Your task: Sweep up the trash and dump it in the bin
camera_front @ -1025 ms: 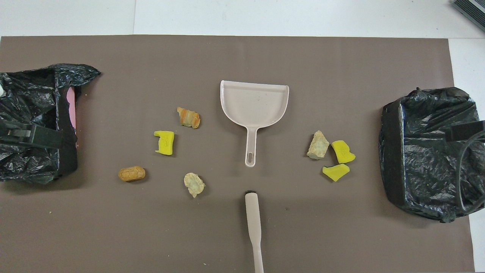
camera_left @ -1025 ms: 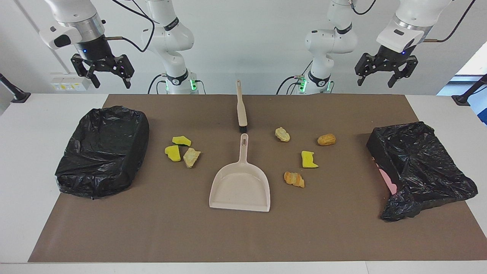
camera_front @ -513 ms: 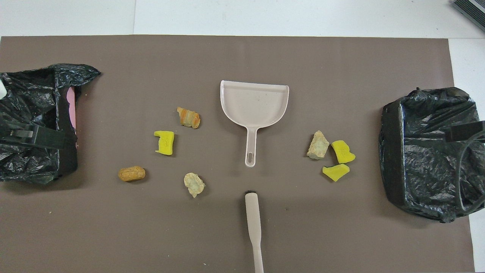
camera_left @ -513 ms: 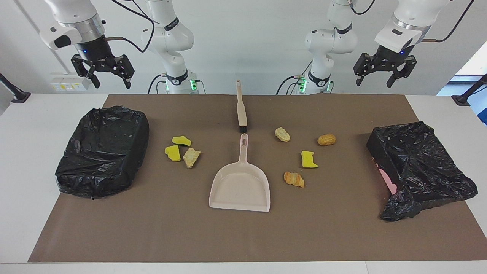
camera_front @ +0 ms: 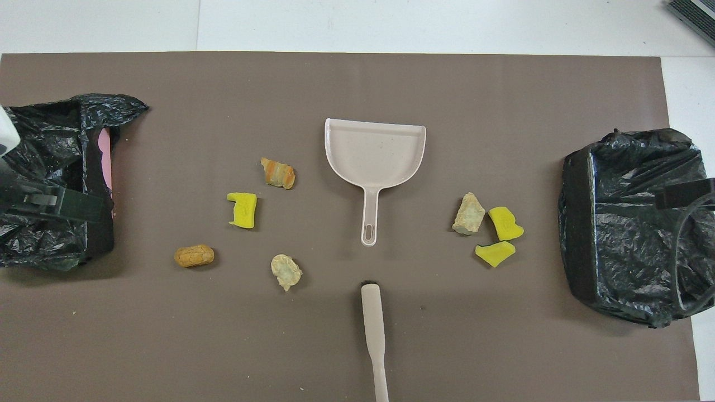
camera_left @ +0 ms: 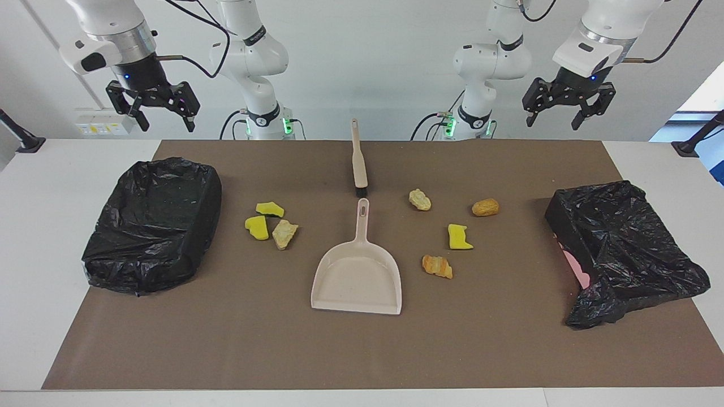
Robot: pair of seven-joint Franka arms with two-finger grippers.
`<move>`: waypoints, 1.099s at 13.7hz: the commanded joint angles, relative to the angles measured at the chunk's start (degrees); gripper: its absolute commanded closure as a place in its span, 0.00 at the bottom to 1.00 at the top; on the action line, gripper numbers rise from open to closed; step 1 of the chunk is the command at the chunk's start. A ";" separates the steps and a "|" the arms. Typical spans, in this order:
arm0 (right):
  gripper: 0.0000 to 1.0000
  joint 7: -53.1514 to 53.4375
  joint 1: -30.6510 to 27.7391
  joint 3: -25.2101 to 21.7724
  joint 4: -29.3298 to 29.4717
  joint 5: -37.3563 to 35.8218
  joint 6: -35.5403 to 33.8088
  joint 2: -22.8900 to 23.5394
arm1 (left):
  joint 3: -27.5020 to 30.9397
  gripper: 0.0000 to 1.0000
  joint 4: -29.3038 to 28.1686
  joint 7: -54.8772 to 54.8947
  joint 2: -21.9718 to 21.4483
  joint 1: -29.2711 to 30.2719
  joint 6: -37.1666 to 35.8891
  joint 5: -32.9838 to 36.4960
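Currently, both arms are hanging raised above the robots' end of the bench [camera_left: 73, 186], the right one idle and the left one starting to move. The left end effector [camera_left: 561, 111] is hovering with its fingers spread apart and gripping nothing, and the right end effector [camera_left: 154, 112] is doing the same.

Seven pieces of trash are lying on the brown mat [camera_left: 362, 350]. Three of them [camera_left: 270, 223] are clustering near the black-lined bin [camera_left: 153, 226] at the right arm's end. Four more [camera_left: 449, 232] are sitting scattered toward the left arm's end, near the second bagged bin [camera_left: 622, 249].

Between the two groups, the beige dustpan [camera_left: 357, 280] is resting flat, its handle pointing toward the robots. The brush [camera_left: 357, 161] is lying nearer to the robots, in line with that handle, just apart from it.
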 commanded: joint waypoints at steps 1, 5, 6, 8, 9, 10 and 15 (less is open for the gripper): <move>0.00 -1.59 -0.88 0.48 -1.02 0.38 -1.18 -1.15 | 0.46 0.00 -2.33 -0.16 -2.13 -1.61 -0.01 -0.86; 0.00 -1.68 -0.97 0.48 -1.02 0.38 -1.18 -1.15 | 0.46 0.00 -5.66 -0.24 -3.79 -2.40 3.23 -3.41; 0.00 -1.68 -0.97 0.48 -1.02 0.38 -1.18 -1.15 | 0.46 0.00 -6.20 -0.33 -3.88 -3.71 3.59 -3.50; 0.00 -1.76 -1.14 0.48 -1.02 0.38 -1.18 -1.15 | 0.46 0.00 -7.25 -3.21 -3.88 -6.17 3.68 -3.50; 0.00 -1.76 -1.15 0.48 -1.02 0.38 -1.18 -1.15 | 0.46 0.00 -7.95 -4.97 -3.89 -7.49 4.29 -3.50; 0.00 -1.76 -1.15 0.48 -1.11 0.38 -1.18 -1.15 | 0.37 0.00 -9.18 -6.64 -4.49 -8.55 5.34 -3.50; 0.00 -1.85 -1.23 0.48 -1.11 0.38 -1.35 -1.15 | 0.37 0.00 -15.07 -15.25 -5.38 -16.63 9.65 -3.50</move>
